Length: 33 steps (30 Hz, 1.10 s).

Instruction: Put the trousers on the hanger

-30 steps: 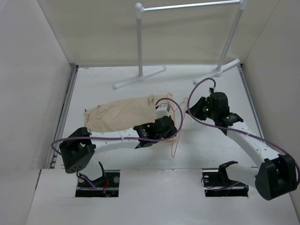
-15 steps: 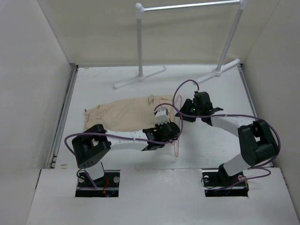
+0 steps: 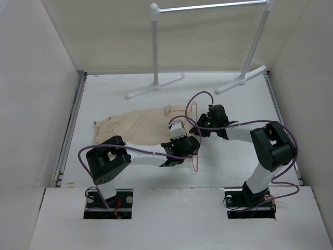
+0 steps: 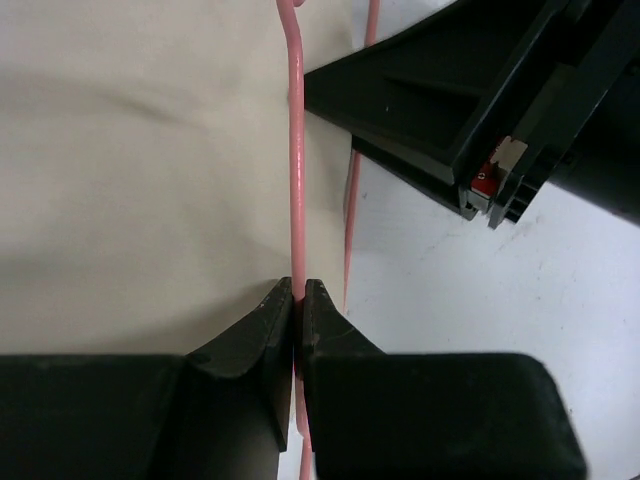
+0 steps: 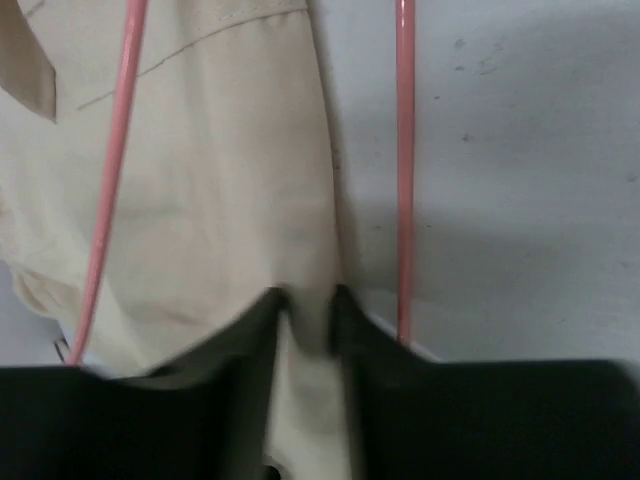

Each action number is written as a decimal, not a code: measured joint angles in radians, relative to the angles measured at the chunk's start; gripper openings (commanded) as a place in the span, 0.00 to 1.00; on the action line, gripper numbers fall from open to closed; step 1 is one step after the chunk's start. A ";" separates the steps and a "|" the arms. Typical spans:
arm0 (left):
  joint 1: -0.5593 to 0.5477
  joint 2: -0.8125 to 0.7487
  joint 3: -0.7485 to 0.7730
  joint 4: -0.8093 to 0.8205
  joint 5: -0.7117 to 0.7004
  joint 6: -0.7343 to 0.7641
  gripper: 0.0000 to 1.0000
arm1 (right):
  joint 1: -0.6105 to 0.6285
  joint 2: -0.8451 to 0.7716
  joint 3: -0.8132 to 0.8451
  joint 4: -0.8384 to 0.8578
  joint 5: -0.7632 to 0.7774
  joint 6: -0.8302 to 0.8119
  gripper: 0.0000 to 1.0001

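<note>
The beige trousers (image 3: 138,126) lie flat at the table's middle left. The pink wire hanger (image 3: 195,162) lies by their right end, one wire over the cloth. My left gripper (image 3: 183,138) is shut on a hanger wire (image 4: 296,180) above the cloth (image 4: 130,170). My right gripper (image 3: 199,124) sits at the trousers' right edge, closing on a fold of the cloth (image 5: 305,300). Hanger wires (image 5: 404,150) run on both sides of its jaws. The right gripper's body (image 4: 480,90) shows close by in the left wrist view.
A white pipe garment rack (image 3: 155,47) with feet stands at the back of the table. White walls enclose the left, right and back sides. Purple cables loop over both arms (image 3: 200,99).
My right gripper has moved left to the trousers' right edge, its arm folding back. My left arm has folded in, keeping the hanger. The hanger shifted slightly.
</note>
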 measured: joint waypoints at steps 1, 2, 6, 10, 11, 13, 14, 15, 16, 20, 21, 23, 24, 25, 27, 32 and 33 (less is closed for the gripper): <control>0.002 0.000 0.000 0.001 -0.006 -0.002 0.00 | 0.001 0.006 0.000 0.005 -0.006 0.007 0.15; 0.005 0.001 0.000 0.002 -0.011 -0.002 0.00 | 0.002 0.008 -0.004 0.011 -0.013 0.017 0.10; 0.025 0.001 -0.003 0.007 -0.031 -0.002 0.00 | -0.003 -0.029 -0.058 0.045 -0.032 0.069 0.05; 0.054 0.000 -0.034 0.019 -0.053 -0.002 0.00 | -0.040 -0.145 -0.132 0.044 -0.055 0.122 0.04; 0.060 -0.002 -0.044 0.021 -0.058 -0.002 0.00 | -0.052 -0.174 -0.144 0.043 -0.058 0.134 0.04; 0.071 -0.011 -0.070 0.024 -0.061 -0.002 0.00 | -0.080 -0.231 -0.158 0.044 -0.061 0.152 0.04; 0.072 -0.019 -0.083 0.024 -0.062 -0.002 0.00 | -0.091 -0.250 -0.158 0.044 -0.061 0.161 0.04; 0.072 -0.030 -0.097 0.023 -0.062 -0.002 0.00 | -0.101 -0.265 -0.158 0.046 -0.061 0.166 0.04; 0.072 -0.041 -0.108 0.019 -0.062 -0.002 0.00 | -0.111 -0.272 -0.158 0.049 -0.061 0.171 0.04; 0.070 -0.099 -0.154 -0.003 -0.061 0.001 0.00 | -0.144 -0.268 -0.158 0.045 -0.062 0.184 0.04; 0.070 -0.118 -0.167 -0.014 -0.061 0.002 0.00 | -0.154 -0.267 -0.158 0.043 -0.062 0.188 0.04; 0.071 -0.166 -0.198 -0.045 -0.063 0.005 0.00 | -0.174 -0.266 -0.158 0.040 -0.061 0.188 0.04; 0.072 -0.193 -0.213 -0.063 -0.064 0.007 0.00 | -0.184 -0.267 -0.159 0.040 -0.059 0.187 0.04; 0.074 -0.221 -0.226 -0.084 -0.066 0.010 0.00 | -0.193 -0.267 -0.161 0.038 -0.055 0.186 0.04; 0.083 -0.275 -0.241 -0.125 -0.072 0.018 0.00 | -0.204 -0.267 -0.167 0.027 -0.043 0.182 0.04; 0.098 -0.357 -0.245 -0.170 -0.092 0.063 0.00 | -0.208 -0.267 -0.184 0.012 -0.025 0.175 0.05; 0.098 -0.362 -0.245 -0.173 -0.097 0.075 0.00 | -0.208 -0.267 -0.186 0.012 -0.021 0.174 0.05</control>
